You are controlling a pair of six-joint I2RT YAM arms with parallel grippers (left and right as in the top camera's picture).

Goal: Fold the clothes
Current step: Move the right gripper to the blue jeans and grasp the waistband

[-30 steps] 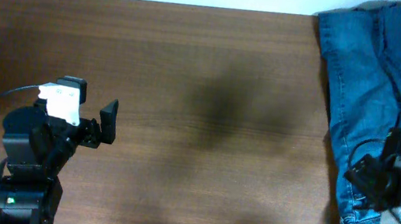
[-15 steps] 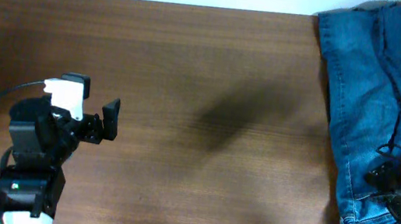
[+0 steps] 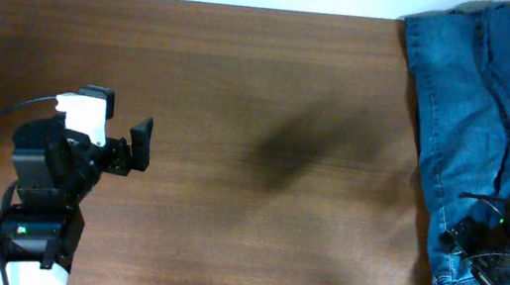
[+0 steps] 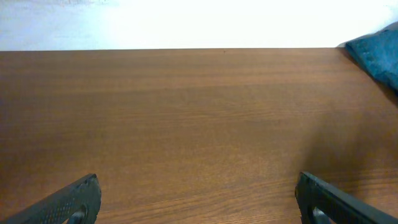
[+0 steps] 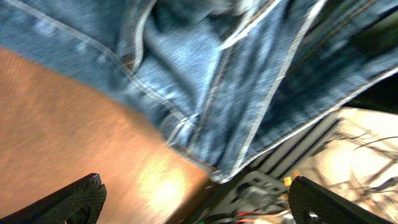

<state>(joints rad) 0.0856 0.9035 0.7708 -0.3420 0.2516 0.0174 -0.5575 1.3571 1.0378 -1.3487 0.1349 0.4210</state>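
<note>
Jeans along counter right edge, long axis far-to-near. Right jaws open over near end, possibly hem; left jaws open, well apart.

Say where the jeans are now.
Overhead, the jeans lie along the table's right edge, far corner to near side, the open right gripper above their near end.

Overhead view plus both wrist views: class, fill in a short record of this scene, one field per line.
garment: blue jeans, rumpled, not yet folded
place: right end of the wooden table, reaching past its far edge
left gripper: open, over bare wood, apart from the jeans
right gripper: open, above the jeans' near edge, holding nothing
</note>
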